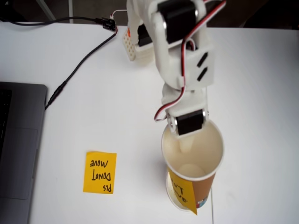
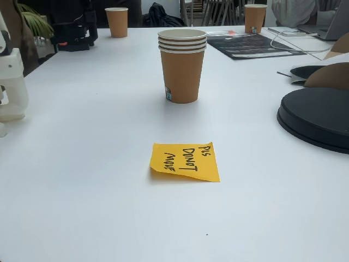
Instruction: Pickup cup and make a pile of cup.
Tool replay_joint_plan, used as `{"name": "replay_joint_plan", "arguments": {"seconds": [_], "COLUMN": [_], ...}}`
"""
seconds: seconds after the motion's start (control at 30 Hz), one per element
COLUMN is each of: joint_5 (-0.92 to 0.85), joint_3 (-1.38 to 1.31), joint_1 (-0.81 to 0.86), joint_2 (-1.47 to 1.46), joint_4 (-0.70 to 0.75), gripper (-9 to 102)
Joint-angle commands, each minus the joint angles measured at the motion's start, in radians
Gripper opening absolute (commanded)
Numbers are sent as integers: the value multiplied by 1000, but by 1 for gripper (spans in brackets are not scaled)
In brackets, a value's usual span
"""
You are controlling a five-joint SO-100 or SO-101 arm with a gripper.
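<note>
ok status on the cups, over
Claw at brown cup rim, one finger inside, grip unclear. Cup sits over a second rim. Orange note off to its left.

A smooth white table carries a pile of nested brown paper cups at upper centre of a fixed view, an orange sticky note lying below it, and a grey laptop at the left edge of a fixed view, with a black cable above.

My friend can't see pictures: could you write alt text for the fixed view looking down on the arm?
A white robot arm reaches down to the rim of a brown paper cup over a white table; an orange sticky note lies to its left.
</note>
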Motion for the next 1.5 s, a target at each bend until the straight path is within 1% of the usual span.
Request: {"name": "replay_joint_plan", "arguments": {"seconds": [0.0, 1.0, 1.23, 1.47], "joint_5": [6, 6, 8, 8], "joint_3": [-81, -81, -81, -81], "joint_1": [-25, -44, -44, -44], "joint_2": [55, -109, -146, -153], "joint_4": [-3, 3, 110, 138], "gripper": [-7, -7, -7, -7]}}
